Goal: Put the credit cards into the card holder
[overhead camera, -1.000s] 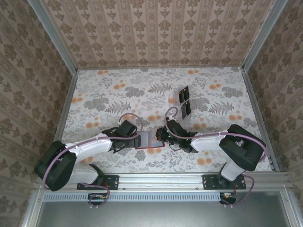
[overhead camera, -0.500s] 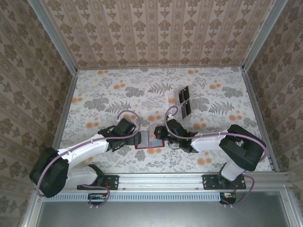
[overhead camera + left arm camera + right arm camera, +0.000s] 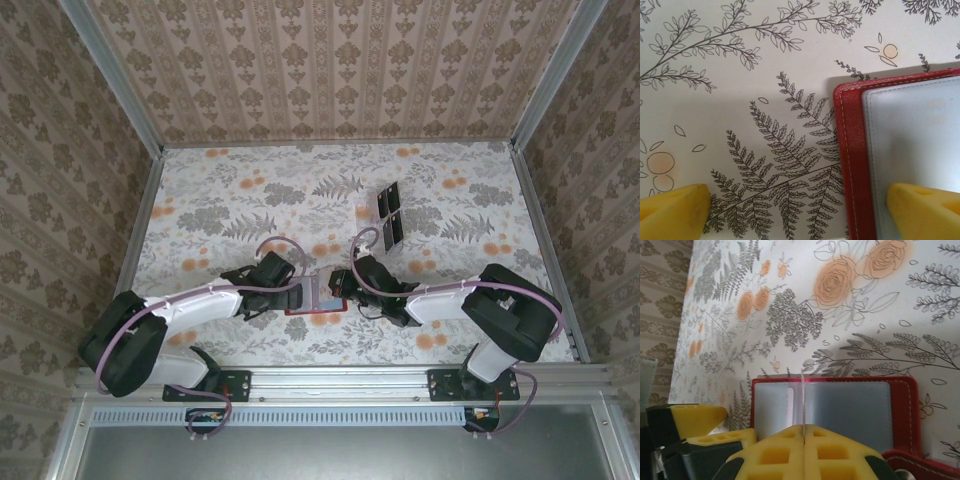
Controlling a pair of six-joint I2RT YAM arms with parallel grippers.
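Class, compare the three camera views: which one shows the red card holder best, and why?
The right wrist view: the card holder lies open, its red rim and pale inside mostly visible. The left wrist view catches one close corner; the top view shows it small.

- Table (image 3: 880,325): a floral cloth of orange roses and grey ferns is covering it, running up to a papered wall (image 3: 660,270) at the far left.
- Wallet (image 3: 912,390): red with white stitching, it is lying open and flat on the table, its pale grey inside facing up.
- Card (image 3: 802,400): it is standing edge-on over the wallet's inside, showing as one thin pale line.
- Right gripper (image 3: 803,436): its yellow fingers are pressing together on the card's near end.
- Second yellow fingertip (image 3: 687,419): it is pointing right, just beside the wallet's left edge.
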